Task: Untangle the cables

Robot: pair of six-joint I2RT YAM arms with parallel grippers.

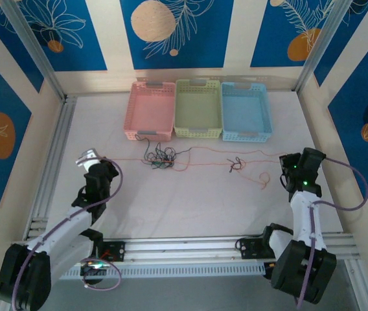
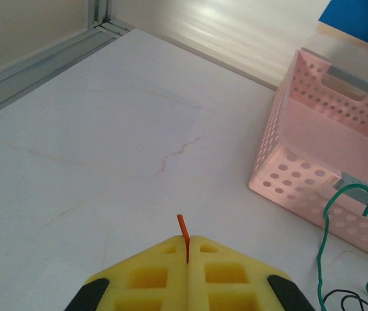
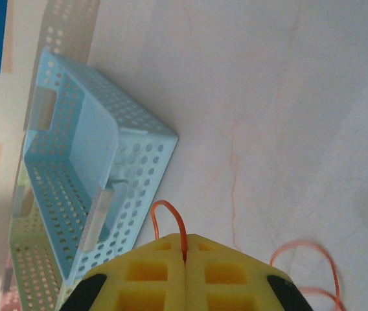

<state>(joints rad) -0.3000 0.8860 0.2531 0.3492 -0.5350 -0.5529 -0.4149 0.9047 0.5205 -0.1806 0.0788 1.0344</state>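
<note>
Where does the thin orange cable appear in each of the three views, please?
Top external: the thin orange cable seems to run across the middle of the white table, between the left hand and the right hand.
Left wrist: its reddish end stands up from the shut left hand, bottom centre.
Right wrist: it loops out of the shut right hand, bottom centre.
Shared landmark: the white table under the cable.
</note>
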